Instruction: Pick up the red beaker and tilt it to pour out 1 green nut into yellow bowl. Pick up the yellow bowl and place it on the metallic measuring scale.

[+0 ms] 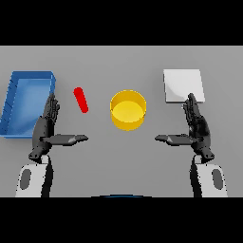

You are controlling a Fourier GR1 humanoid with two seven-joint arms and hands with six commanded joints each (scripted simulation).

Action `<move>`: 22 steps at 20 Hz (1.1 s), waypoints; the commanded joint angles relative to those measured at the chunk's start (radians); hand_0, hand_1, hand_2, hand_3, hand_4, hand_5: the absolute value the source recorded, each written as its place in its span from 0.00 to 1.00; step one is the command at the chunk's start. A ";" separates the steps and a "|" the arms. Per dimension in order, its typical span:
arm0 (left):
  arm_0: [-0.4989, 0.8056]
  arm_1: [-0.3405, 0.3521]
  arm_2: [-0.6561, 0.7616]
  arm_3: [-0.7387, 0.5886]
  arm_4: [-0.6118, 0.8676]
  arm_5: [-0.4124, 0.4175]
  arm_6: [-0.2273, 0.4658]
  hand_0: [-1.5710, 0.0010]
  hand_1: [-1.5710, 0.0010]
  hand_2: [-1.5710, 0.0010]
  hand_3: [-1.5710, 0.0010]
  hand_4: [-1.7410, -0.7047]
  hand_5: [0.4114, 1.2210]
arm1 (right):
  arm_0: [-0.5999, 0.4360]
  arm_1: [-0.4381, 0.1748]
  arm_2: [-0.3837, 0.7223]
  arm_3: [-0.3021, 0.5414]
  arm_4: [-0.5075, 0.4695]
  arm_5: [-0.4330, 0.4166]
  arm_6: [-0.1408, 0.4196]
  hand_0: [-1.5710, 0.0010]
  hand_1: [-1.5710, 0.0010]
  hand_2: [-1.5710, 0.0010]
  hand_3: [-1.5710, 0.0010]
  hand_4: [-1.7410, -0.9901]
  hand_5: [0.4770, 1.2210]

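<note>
Head view: grey counter (123, 156) seen from above. Left robot hand (46, 126) low on the left, fingers straight and pointing away, thumb stretched inward toward the middle; holding nothing. Right robot hand (195, 124) mirrored on the right, likewise flat and empty, fingertips just over the scale's near edge. Red beaker (81, 99) between the blue tray (14, 107) and the yellow bowl (128, 110), slanted, just beyond the left thumb and near the left fingertips, touching neither. Bowl at centre, upright, inside looking bare; no green nut to be made out anywhere, perhaps hidden in the beaker. Scale (183, 85), a pale square plate, at the far right, apart from the bowl. Tray at the far left, beside the left hand.

Judged stage: the very start, first step not yet begun, nothing grasped. Next move likely for the left hand: reach forward and slightly inward to the beaker, close round its body, lift, carry over the bowl and tip gently enough for a single nut. Bowl-to-scale transfer afterward, probably work for the right hand.
</note>
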 commanded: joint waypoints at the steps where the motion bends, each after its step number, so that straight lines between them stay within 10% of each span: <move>1: -0.002 0.001 0.002 0.001 0.001 0.001 0.001 1.00 1.00 1.00 1.00 0.62 0.26 | 0.000 0.001 0.001 -0.001 0.000 -0.001 0.000 1.00 1.00 1.00 1.00 0.82 0.25; 6: -0.014 0.008 0.010 0.017 0.007 -0.004 0.003 1.00 1.00 1.00 1.00 0.62 0.26 | 0.004 0.006 0.008 -0.006 0.005 -0.003 0.000 1.00 1.00 1.00 1.00 0.82 0.25; 8: 0.065 0.036 -0.047 -0.060 -0.077 0.000 -0.060 1.00 1.00 1.00 1.00 0.62 0.26 | 0.080 -0.033 0.104 -0.075 0.190 -0.040 -0.147 1.00 1.00 1.00 1.00 0.82 0.25; 15: 0.085 0.048 -0.093 -0.112 -0.153 0.021 0.037 1.00 1.00 1.00 1.00 0.63 0.25 | 0.106 -0.029 0.154 -0.123 0.285 -0.073 -0.107 1.00 1.00 1.00 1.00 0.83 0.24; 22: -0.096 0.038 -0.060 0.108 -0.182 0.052 -0.030 1.00 1.00 1.00 1.00 0.57 0.28 | 0.100 -0.028 0.136 -0.128 0.244 -0.057 -0.097 1.00 1.00 1.00 1.00 0.74 0.24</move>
